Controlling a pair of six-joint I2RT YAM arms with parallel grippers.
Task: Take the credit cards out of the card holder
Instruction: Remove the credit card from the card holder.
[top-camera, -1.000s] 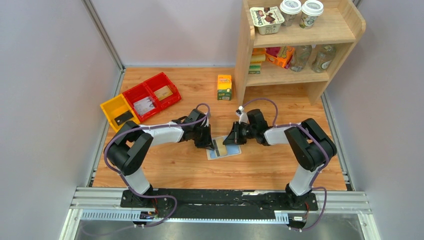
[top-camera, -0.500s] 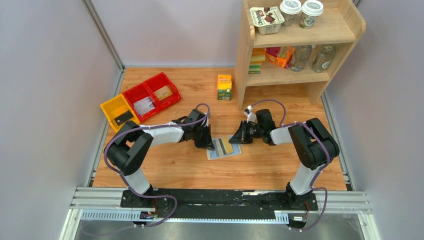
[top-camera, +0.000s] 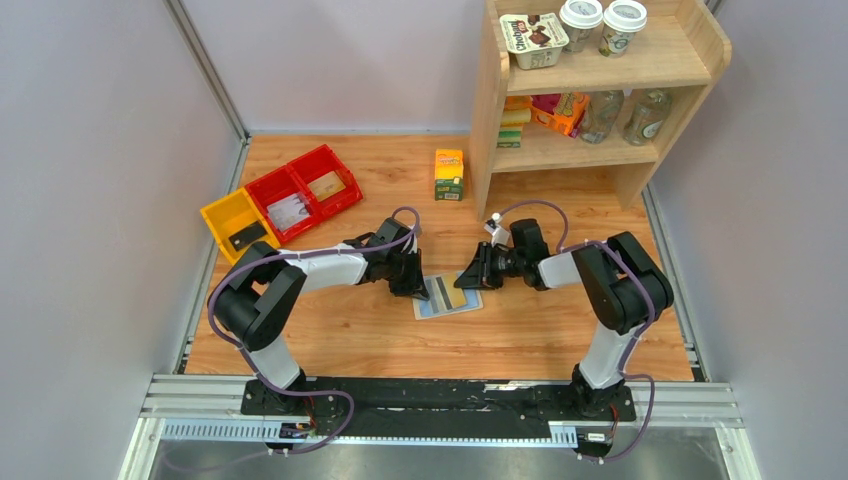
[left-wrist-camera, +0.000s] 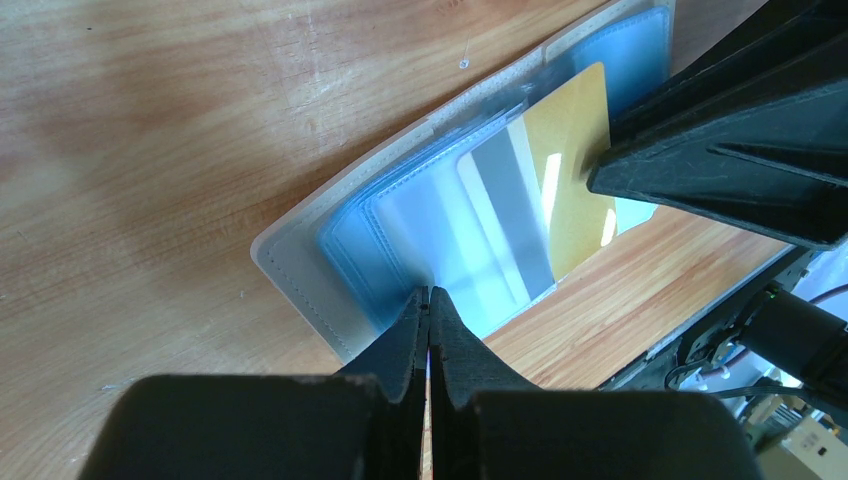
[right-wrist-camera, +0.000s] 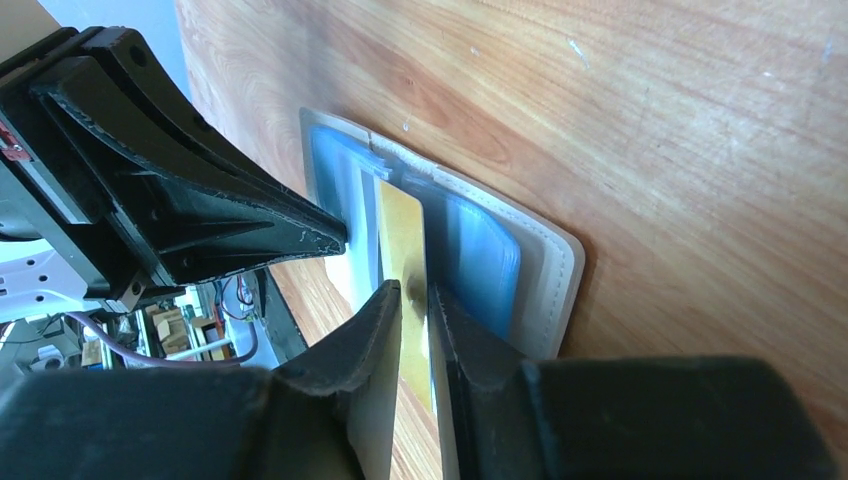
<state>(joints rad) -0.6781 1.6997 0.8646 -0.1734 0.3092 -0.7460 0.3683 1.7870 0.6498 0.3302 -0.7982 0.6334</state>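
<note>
While the top view looks down on the wooden table (top-camera: 330, 335), a small, flat card holder (top-camera: 470, 304), beige at the rim and light blue inside, lies spread open between the two arms. Its long axis runs left to right, with the right end slightly farther away. A thin, flat gold card (top-camera: 456, 296) lies across it, long axis near to far, with a dark stripe just to its left. The left gripper (top-camera: 420, 290) meets the holder's left end and the right gripper (top-camera: 462, 283) its far right part. Well apart at far left sit three plastic bins, one yellow bin (top-camera: 235, 225) and two red bins (top-camera: 305, 192). One orange-and-green carton (top-camera: 449, 175) stands beside a wooden shelf (top-camera: 600, 150).

From the left wrist, the left gripper (left-wrist-camera: 428, 300) has its fingers pressed together, their tips on the blue lining at the card holder's (left-wrist-camera: 290, 265) edge. The gold card (left-wrist-camera: 565, 170) points away, with a grey stripe along one long side. Whether stripe and gold are one card or two I cannot tell. The right gripper (left-wrist-camera: 612, 176) touches the gold face.

From the right wrist, the right gripper (right-wrist-camera: 415, 297) has its fingers slightly apart, with the gold card (right-wrist-camera: 402, 225) showing in the narrow gap. The card holder's (right-wrist-camera: 562, 262) beige rim curls up on the right, and the left gripper (right-wrist-camera: 333, 238) points in from the left.
</note>
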